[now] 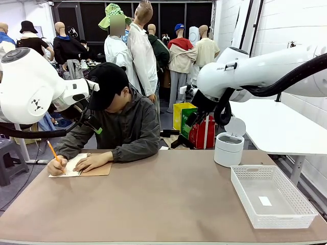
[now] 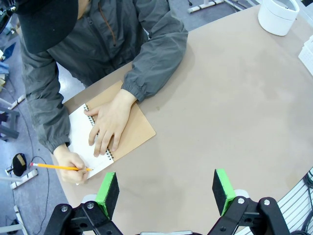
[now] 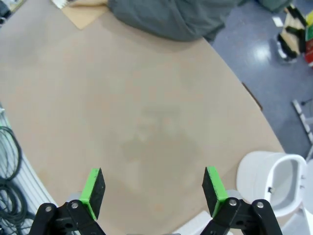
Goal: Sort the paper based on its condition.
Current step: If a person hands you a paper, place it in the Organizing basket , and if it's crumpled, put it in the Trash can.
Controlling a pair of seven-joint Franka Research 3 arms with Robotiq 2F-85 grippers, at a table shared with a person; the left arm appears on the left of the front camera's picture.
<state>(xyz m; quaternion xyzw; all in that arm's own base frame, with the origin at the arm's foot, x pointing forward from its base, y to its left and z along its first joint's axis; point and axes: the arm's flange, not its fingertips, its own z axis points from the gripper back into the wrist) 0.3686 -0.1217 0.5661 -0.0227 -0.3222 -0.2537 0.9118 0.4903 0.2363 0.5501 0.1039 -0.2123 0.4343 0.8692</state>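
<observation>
**Both grippers hanging open; paper under the person's hands**

Hanging the left gripper [image 2: 165, 188] above the brown table [image 2: 220, 98], spreading its fingers wide and clasping nothing. Spotting, off to the outer side of the left finger, an orange pencil [image 2: 54, 167] in the person's writing hand [image 2: 73, 172]. Placing the paper [image 2: 77, 132] just beyond that same finger's tip: a white sheet lying against the spiral binding of the brown-covered notebook [image 2: 139, 132], with the person's other hand [image 2: 110, 125] pressing flat across both. Noting a white bin [image 2: 279, 17] well beyond the right finger, far from the paper. Hanging the right gripper [image 3: 153, 191] over bare tabletop too, spreading its fingers fully and gripping nothing. Catching the notebook's brown corner far beyond its left finger and the white bin close outside its right finger.
</observation>
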